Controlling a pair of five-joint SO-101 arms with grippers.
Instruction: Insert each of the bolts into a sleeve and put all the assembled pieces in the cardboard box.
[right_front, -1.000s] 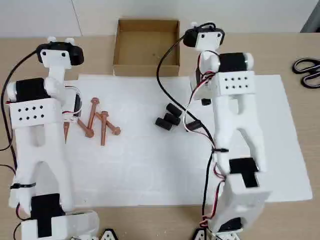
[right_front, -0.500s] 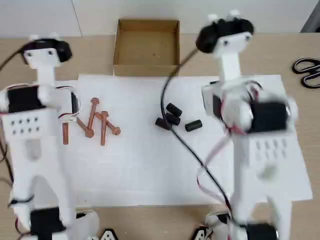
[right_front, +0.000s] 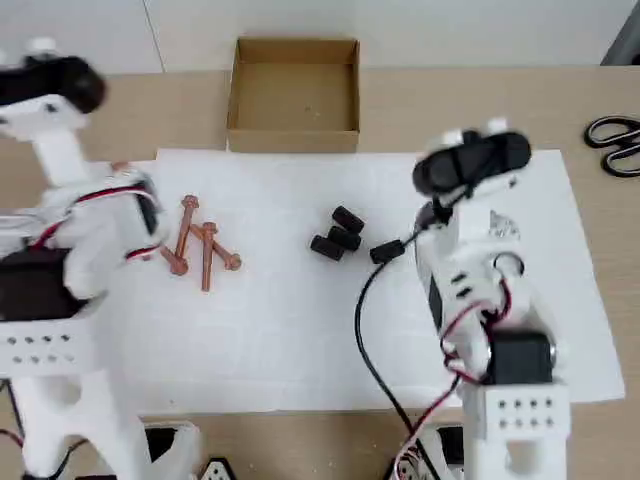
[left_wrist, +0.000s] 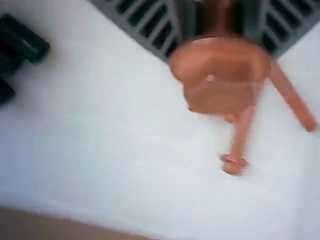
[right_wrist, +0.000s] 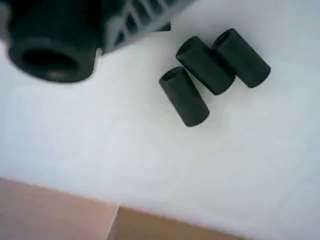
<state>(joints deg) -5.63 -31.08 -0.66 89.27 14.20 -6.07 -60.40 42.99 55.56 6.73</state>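
Note:
My left gripper is shut on a copper bolt, held above the white sheet with its end toward the camera. Several more bolts lie on the sheet's left part, two of them below the held one. My right gripper is shut on a black sleeve, whose open end faces the camera; the high view shows another, loose sleeve at the sheet's middle. Three loose sleeves lie clustered just left of it. The cardboard box stands open at the back.
The white sheet covers most of the table, with bare room in front of the bolts and sleeves. Scissors lie at the far right edge. A black cable hangs from the right arm across the sheet.
The left arm has risen and swung left, carrying a bolt off the sheet. The right arm has pulled back from near the box toward the table's front.

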